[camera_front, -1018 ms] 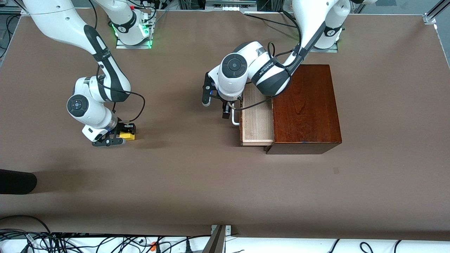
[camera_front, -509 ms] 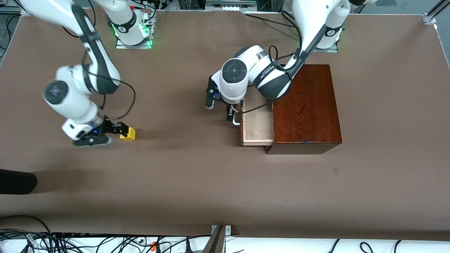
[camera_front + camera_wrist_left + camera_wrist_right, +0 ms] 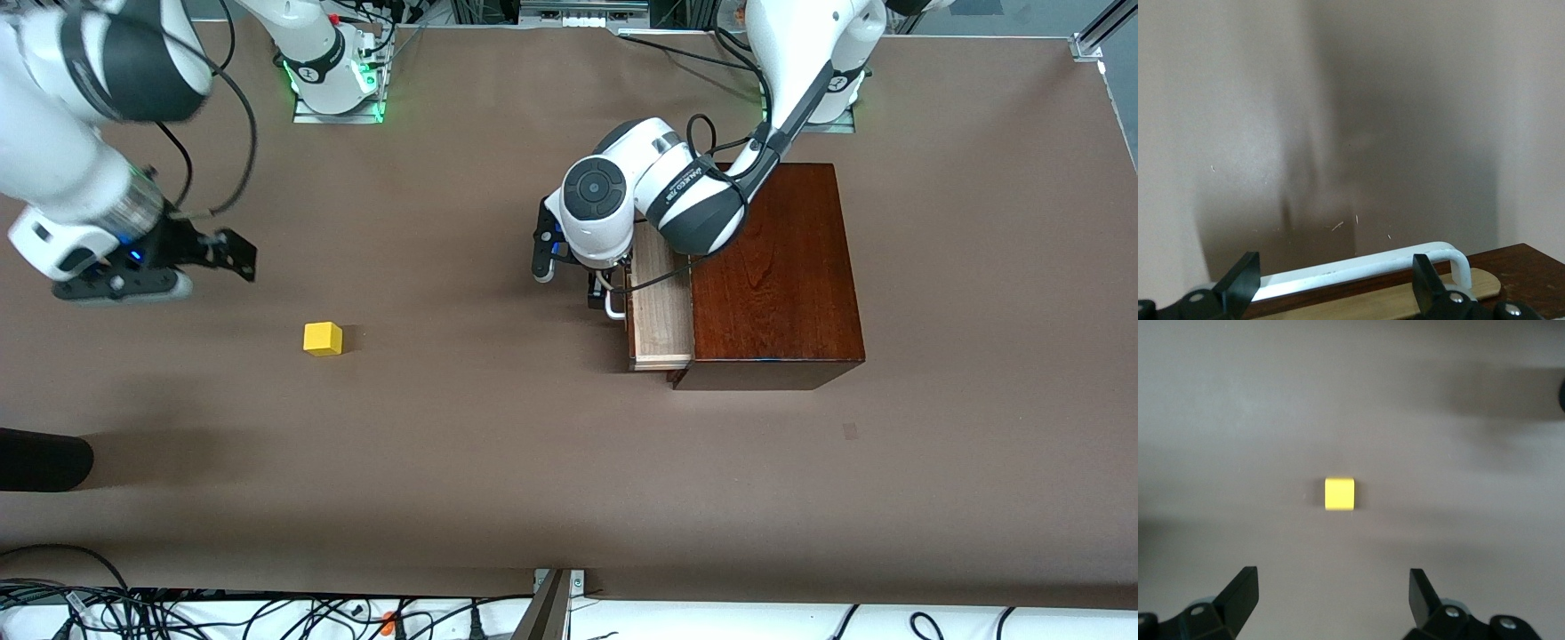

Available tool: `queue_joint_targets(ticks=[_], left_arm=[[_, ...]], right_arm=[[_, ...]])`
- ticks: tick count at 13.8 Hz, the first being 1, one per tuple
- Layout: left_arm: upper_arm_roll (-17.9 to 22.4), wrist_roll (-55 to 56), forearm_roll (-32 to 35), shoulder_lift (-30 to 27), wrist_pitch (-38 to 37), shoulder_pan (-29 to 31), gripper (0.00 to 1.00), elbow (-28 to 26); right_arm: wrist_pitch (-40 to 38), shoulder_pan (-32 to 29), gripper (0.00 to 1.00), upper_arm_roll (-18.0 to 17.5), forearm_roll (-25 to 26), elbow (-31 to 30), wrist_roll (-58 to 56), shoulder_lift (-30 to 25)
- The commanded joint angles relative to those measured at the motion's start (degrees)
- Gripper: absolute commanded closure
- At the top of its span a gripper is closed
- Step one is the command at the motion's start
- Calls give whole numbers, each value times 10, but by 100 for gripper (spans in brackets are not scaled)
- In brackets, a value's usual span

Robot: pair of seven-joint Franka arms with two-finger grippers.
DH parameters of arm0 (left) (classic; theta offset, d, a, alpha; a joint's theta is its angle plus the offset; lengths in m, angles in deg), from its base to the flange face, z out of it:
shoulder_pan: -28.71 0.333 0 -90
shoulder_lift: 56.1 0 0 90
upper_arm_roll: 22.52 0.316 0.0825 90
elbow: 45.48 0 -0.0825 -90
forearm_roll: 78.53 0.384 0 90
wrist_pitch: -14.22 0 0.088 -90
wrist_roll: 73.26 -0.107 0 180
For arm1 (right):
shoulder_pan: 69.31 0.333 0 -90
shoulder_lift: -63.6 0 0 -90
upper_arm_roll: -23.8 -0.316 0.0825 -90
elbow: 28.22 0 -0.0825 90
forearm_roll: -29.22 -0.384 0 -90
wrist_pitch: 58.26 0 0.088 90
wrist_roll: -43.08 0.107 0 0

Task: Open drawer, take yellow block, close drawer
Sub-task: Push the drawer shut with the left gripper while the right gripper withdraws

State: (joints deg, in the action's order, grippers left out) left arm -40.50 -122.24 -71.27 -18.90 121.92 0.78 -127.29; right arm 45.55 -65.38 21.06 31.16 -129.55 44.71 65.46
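The yellow block (image 3: 322,339) lies alone on the brown table toward the right arm's end. It also shows in the right wrist view (image 3: 1339,493). My right gripper (image 3: 238,256) is open and empty, raised in the air; its fingertips (image 3: 1238,590) stand wide apart above the block. The drawer (image 3: 662,307) of the reddish-brown wooden box (image 3: 773,276) stands partly open and shows its pale interior. My left gripper (image 3: 597,293) is open at the white handle (image 3: 1358,270), its fingers spaced along the bar, not clamped on it.
A dark object (image 3: 40,458) lies at the table's edge at the right arm's end, nearer to the front camera than the block. Cables (image 3: 267,613) run along the near edge. The left arm's wrist (image 3: 658,191) hangs over the drawer.
The right gripper let go of the yellow block, rose and drew away toward the right arm's end. The left gripper pushed the drawer part of the way in.
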Motion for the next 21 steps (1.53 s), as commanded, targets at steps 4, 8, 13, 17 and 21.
queue_joint_targets(ticks=[4, 8, 13, 17, 21], left_arm=[[4, -5, 35, -20, -96, 22, 0, -8], [3, -6, 56, -20, -109, 32, 0, -9], [3, -7, 57, -29, -128, 39, 0, -7], [2, -3, 57, -29, -129, 38, 0, -2], [1, 92, 33, -93, -133, 41, 0, 1]], right_arm=[[-113, -6, 0, -4, -11, 88, 0, -19], [-114, -5, 0, -4, -31, 92, 10, -19], [-114, -6, 0, -2, -33, 106, 9, -15], [-106, -4, 0, -5, -33, 106, 7, -12], [-105, -4, 0, -4, -33, 115, 1, -3]])
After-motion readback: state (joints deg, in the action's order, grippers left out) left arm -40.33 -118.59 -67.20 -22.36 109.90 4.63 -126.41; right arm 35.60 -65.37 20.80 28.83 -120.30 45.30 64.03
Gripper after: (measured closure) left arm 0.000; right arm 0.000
